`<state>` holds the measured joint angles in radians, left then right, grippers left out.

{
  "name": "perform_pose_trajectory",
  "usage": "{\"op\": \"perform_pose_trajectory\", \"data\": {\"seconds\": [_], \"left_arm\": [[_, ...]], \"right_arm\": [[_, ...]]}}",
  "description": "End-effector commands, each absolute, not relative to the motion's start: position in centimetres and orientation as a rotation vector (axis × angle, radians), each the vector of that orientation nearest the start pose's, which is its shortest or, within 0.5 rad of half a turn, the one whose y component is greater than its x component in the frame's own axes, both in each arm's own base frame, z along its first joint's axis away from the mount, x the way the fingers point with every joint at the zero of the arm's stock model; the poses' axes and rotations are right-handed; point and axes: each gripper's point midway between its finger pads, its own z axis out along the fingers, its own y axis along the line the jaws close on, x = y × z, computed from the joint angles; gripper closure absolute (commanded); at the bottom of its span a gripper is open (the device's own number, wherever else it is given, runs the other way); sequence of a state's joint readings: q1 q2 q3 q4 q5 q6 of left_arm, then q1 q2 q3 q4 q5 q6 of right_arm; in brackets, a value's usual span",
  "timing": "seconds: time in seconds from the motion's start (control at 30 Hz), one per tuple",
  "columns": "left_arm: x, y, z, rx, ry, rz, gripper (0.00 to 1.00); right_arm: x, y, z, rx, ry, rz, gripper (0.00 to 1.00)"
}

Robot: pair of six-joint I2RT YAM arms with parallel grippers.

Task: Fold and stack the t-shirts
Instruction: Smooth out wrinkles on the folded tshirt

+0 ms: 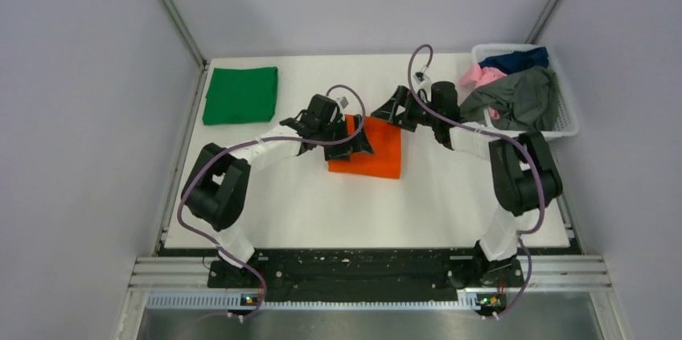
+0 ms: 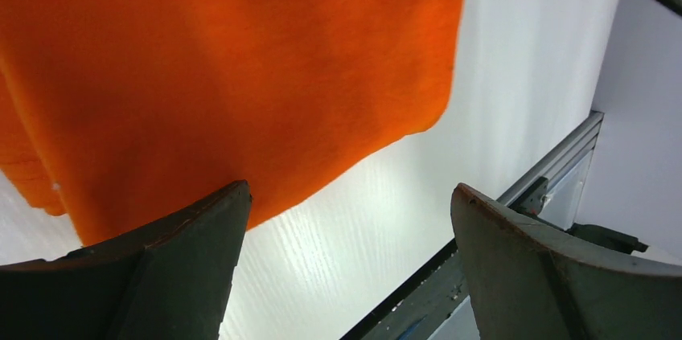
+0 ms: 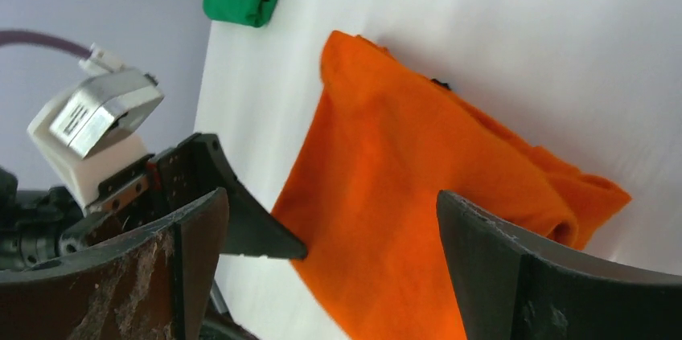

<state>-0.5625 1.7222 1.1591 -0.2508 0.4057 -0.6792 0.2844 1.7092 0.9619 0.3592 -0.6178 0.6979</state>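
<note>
Top, left-wrist and right-wrist views of the two-arm rig. The orange t-shirt point(image 1: 371, 149) lies folded into a rough rectangle near the middle of the white surface point(image 1: 306, 203), between the two arms. The left gripper point(image 2: 346, 203) is at the shirt's left edge with its jaws spread wide and nothing between them. One of its fingers point(image 2: 173, 264) overlaps the cloth's hem in the wrist view, and whether it touches the cloth cannot be told. The right gripper point(image 3: 331, 199) hangs over the shirt's far right corner, jaws likewise wide apart and empty, with the orange cloth visible on the surface below it. The green t-shirt point(image 1: 240, 95) rests folded flat at the far left corner of the surface, well apart from the orange one. A white lattice basket point(image 1: 573, 124) stands at the far right corner and holds a navy t-shirt point(image 1: 515, 59), a pink t-shirt point(image 1: 478, 75) and a grey t-shirt point(image 1: 519, 99), all crumpled, the grey one draped over the left rim.
</note>
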Motion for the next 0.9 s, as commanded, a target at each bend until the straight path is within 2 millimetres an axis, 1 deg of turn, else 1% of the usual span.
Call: {"op": "perform_pose_trajectory", "data": {"seconds": [0.0,0.07,0.1,0.13,0.17,0.2,0.27,0.33,0.37,0.43,0.47,0.53,0.63,0.7,0.77,0.8,0.87], "left_arm": [[31.3,-30.6,8.5,0.01,2.597,-1.055,0.01],[30.5,-30.3,6.8,-0.019,2.645,-1.053,0.01],[30.1,-30.0,5.9,-0.038,2.67,-1.039,0.01],[29.8,-29.8,5.1,-0.059,2.69,-1.025,0.01],[29.4,-29.5,4.2,-0.08,2.712,-1.01,0.01],[29.1,-29.2,3.4,-0.099,2.728,-0.996,0.01],[28.8,-28.9,2.5,-0.123,2.747,-0.987,0.02],[28.7,-28.7,2.2,-0.134,2.757,-0.974,0.02],[28.6,-28.7,2.2,-0.133,2.759,-0.973,0.02],[28.8,-28.7,3.3,-0.114,2.739,-0.978,0.03],[28.9,-28.7,4.0,-0.103,2.722,-0.974,0.03],[29.6,-28.6,6.3,-0.076,2.659,-0.965,0.02],[30.8,-29.0,10.7,-0.01,2.534,-1.001,0.01],[32.0,-29.7,13.8,0.051,2.452,-1.053,0.01],[33.5,-29.8,15.9,0.065,2.402,-1.082,0.01],[34.6,-29.7,16.5,0.059,2.379,-1.071,0.01],[37.1,-28.8,16.7,0.015,2.36,-1.02,0.01]], "right_arm": [[44.1,25.1,13.6,0.015,2.069,1.231,0.01],[46.1,24.9,11.5,0.054,2.105,1.182,0.01],[46.9,24.7,10.1,0.082,2.133,1.158,0.01],[47.4,24.7,8.8,0.101,2.163,1.139,0.01],[47.9,24.7,8.1,0.11,2.179,1.131,0.01],[47.9,24.7,7.0,0.121,2.207,1.126,0.01],[47.6,24.6,5.4,0.138,2.24,1.125,0.01],[47.4,24.3,4.7,0.147,2.257,1.1,0.01],[47.5,24.0,4.7,0.146,2.263,1.076,0.01],[47.5,23.7,5.6,0.122,2.273,1.04,0.01],[47.5,23.7,6.6,0.1,2.264,1.032,0.01],[47.5,23.8,9.4,0.044,2.222,1.03,0.01],[46.9,23.9,14.4,-0.024,2.129,1.052,0.01],[45.8,24.1,17.5,-0.066,2.069,1.093,0.01],[44.2,24.1,19.7,-0.076,2.017,1.139,0.01],[43.3,24.1,20.5,-0.081,1.99,1.163,0.01],[41.1,23.9,20.9,-0.075,1.969,1.207,0.01]]}}
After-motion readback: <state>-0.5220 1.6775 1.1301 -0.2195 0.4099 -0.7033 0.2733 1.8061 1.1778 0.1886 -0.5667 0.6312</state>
